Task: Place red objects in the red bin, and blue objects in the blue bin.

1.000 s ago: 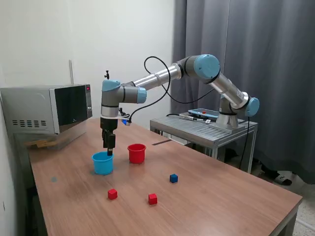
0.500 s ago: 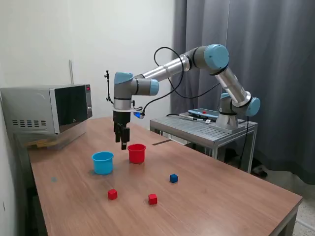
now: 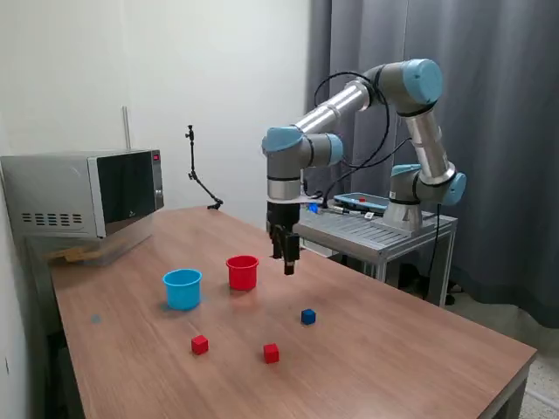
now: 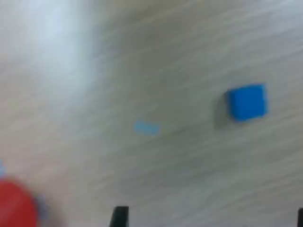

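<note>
Leftmost in the exterior view stands the blue bin [image 3: 182, 289], then the red bin [image 3: 243, 272] just beside it. Nearer the camera lie two red cubes [image 3: 200, 345] [image 3: 272, 353]. Rightward, the gripper [image 3: 287, 262] hangs empty over the table [image 3: 419, 349], its fingers seemingly parted, though the wrist view is blurred. Judging by this, the blue cube [image 3: 308, 317] is next: descend over it and grasp.

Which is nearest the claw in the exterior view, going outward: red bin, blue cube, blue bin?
From the claw:
1. Red bin, just to the exterior view's left.
2. Blue cube, below it, toward the table's front.
3. Blue bin, farthest left.
</note>
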